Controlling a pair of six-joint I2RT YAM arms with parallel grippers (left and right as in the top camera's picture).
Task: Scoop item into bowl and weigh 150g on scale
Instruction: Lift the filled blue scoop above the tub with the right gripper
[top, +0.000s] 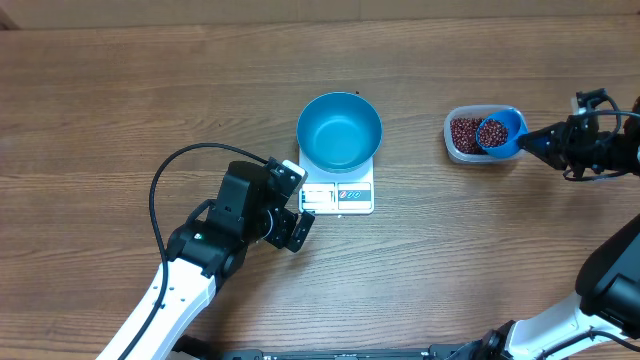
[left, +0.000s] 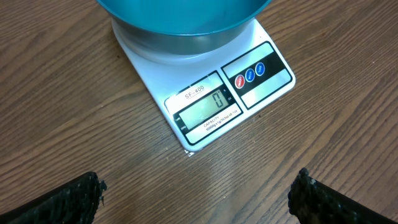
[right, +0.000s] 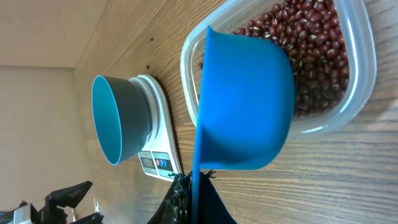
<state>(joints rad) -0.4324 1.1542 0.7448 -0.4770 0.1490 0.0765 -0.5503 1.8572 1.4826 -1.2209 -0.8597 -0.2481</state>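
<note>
The blue bowl (top: 339, 131) stands empty on the white scale (top: 338, 197), whose display (left: 205, 109) reads zero. Dark red beans (top: 464, 132) fill a clear tub (top: 451, 148) to the right. A small blue scoop (top: 500, 133) loaded with beans hangs over the tub's right part. My right gripper (top: 548, 140) is shut on the scoop's handle (right: 196, 180). In the right wrist view the scoop (right: 245, 102) hides part of the beans (right: 308, 43). My left gripper (top: 300, 203) stands open just left of the scale's front edge, its fingers (left: 68, 202) wide apart over bare wood.
The wooden table (top: 100, 100) carries everything. The left arm's black cable (top: 160, 180) loops over the table left of the scale. The right arm's base (top: 610, 280) sits at the lower right corner.
</note>
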